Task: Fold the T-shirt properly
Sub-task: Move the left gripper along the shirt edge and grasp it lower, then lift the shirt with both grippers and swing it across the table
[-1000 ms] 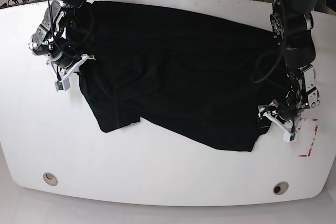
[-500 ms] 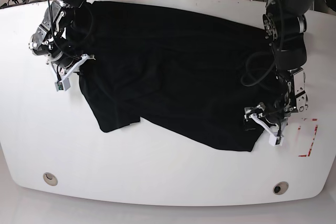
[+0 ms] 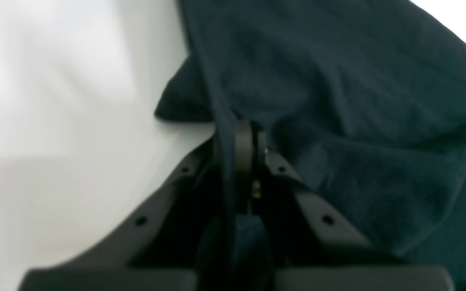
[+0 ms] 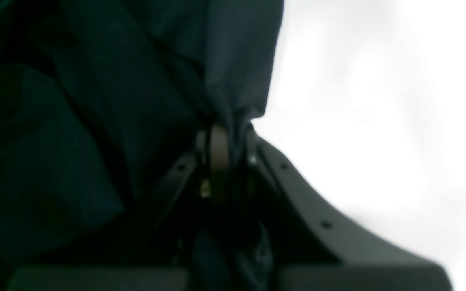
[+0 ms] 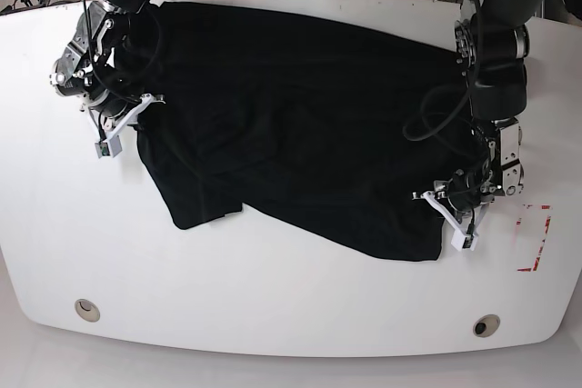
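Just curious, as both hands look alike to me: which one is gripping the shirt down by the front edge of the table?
The left hand, pinching the plain black cloth T-shirt at its near corner; the right hand grips farther back.

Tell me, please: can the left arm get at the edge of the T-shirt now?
Yes, it seems so: the left gripper is already shut on the edge of the T-shirt, and nothing stands between them.

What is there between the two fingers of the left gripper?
A pinched edge of the T-shirt lies between the fingers of the left gripper, shown in the left wrist view.
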`<state>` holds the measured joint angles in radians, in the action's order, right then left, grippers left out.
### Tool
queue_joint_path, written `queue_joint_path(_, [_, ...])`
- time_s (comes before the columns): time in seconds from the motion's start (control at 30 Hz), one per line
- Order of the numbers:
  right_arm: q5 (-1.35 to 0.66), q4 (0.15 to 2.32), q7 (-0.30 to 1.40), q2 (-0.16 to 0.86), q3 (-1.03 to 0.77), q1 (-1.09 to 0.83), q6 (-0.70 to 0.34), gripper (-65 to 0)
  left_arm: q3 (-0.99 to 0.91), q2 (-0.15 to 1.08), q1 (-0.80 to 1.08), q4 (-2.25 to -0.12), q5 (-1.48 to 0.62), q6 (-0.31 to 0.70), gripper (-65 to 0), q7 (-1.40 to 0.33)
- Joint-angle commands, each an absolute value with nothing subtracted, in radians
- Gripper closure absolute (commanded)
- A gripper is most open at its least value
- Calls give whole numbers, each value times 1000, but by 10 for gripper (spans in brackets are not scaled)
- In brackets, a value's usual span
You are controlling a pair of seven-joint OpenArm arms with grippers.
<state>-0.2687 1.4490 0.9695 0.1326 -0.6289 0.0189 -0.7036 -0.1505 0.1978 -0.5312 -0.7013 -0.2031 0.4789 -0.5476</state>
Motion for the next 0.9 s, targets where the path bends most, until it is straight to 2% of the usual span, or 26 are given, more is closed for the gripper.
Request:
queue_joint_path(0.0, [-248, 1484, 992, 142, -630, 22, -698, 0, -148, 203, -545, -719, -200, 483, 0, -559])
queue_joint_path(0.13, [-249, 1566, 1006, 142, -630, 7, -698, 0, -148, 205, -509, -791, -203, 486, 0, -578])
queue_joint_path(0.47, [-242, 1750, 1044, 151, -630, -21, -698, 0, -153, 246, -358, -1236, -206, 487, 0, -739])
queue_joint_path(0.67, [-251, 1847, 1099, 191, -628, -15, -698, 0, -228, 248, -277, -1497, -205, 490, 0, -822])
queue_joint_path(0.87, [-251, 1906, 1138, 222, -628, 44, -698, 0, -265, 248, -274, -1649, -205, 490, 0, -898])
